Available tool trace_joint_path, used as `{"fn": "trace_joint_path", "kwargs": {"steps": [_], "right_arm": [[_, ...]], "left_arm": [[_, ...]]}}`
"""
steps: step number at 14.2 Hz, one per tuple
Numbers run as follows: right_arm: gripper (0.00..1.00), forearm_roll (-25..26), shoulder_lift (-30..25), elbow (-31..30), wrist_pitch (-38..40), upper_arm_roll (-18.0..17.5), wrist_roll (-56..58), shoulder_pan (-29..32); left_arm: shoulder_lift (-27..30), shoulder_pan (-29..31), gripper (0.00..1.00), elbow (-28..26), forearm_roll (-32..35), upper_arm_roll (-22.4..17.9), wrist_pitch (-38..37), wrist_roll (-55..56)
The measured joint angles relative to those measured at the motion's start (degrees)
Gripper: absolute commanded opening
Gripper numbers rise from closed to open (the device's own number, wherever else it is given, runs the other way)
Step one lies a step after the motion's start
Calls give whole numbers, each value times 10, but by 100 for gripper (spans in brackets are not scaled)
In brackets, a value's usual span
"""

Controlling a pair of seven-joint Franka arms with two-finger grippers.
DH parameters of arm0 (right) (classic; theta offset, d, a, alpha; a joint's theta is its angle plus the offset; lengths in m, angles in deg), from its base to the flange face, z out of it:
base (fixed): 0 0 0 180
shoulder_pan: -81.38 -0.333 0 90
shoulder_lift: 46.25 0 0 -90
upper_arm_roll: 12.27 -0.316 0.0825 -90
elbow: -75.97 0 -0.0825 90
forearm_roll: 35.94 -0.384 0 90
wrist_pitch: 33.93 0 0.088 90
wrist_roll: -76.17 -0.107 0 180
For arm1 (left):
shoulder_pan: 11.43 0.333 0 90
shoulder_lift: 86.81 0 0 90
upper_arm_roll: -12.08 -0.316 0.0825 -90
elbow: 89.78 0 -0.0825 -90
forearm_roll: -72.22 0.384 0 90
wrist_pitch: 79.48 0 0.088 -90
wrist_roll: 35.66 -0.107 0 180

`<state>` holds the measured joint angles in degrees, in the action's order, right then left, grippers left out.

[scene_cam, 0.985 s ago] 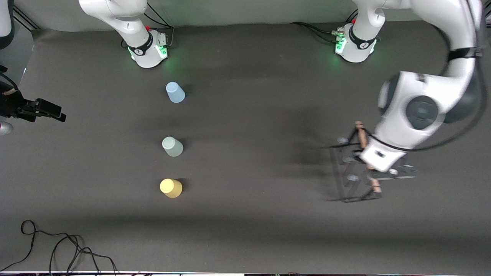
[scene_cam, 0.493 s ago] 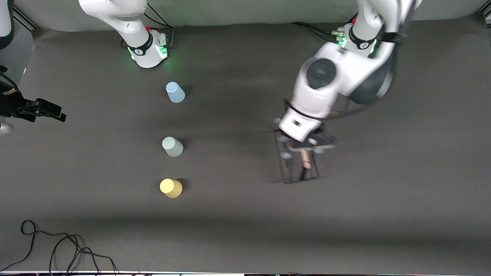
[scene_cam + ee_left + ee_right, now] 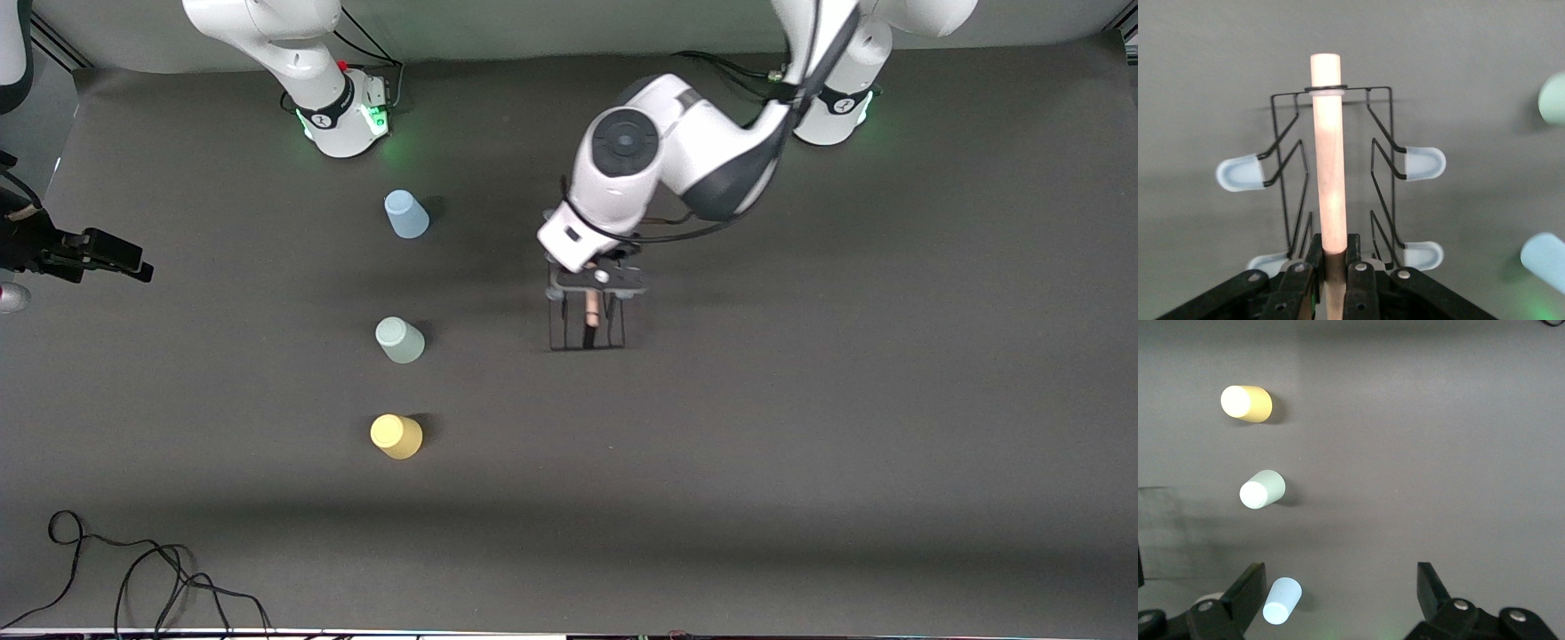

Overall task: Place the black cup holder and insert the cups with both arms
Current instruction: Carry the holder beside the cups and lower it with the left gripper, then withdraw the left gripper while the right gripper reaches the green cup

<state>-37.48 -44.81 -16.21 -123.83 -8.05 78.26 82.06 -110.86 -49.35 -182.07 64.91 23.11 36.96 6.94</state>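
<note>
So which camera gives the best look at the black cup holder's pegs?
The left wrist view: the black cup holder fills it, pale pegs clear. The front view shows it mostly hidden under the left gripper. The right wrist view misses it.

The left gripper [image 3: 594, 283] is clamped on the wooden handle of the black cup holder [image 3: 587, 325] over the middle of the table [image 3: 800, 444]. The light blue cup [image 3: 406, 214], pale green cup [image 3: 399, 340] and yellow cup [image 3: 396, 436] stand upside down in a row toward the right arm's end, the yellow nearest the camera
</note>
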Motion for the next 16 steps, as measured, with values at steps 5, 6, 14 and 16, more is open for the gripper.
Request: {"fn": "trace_joint_path", "kwargs": {"steps": [5, 6, 14, 16], "right_arm": [[100, 0, 0, 0, 1, 4, -1, 0], [100, 0, 0, -1, 2, 4, -5, -1], [100, -1, 2, -46, -35, -2, -178, -108], [100, -3, 4, -87, -89, -2, -197, -134]], "left_arm": [[-39, -26, 0, 1, 7, 15, 43, 14], [-47, -29, 0, 1, 9, 15, 52, 20], [-61, -35, 99, 6, 73, 16, 71, 62], [-60, -35, 100, 10, 88, 15, 70, 81]]}}
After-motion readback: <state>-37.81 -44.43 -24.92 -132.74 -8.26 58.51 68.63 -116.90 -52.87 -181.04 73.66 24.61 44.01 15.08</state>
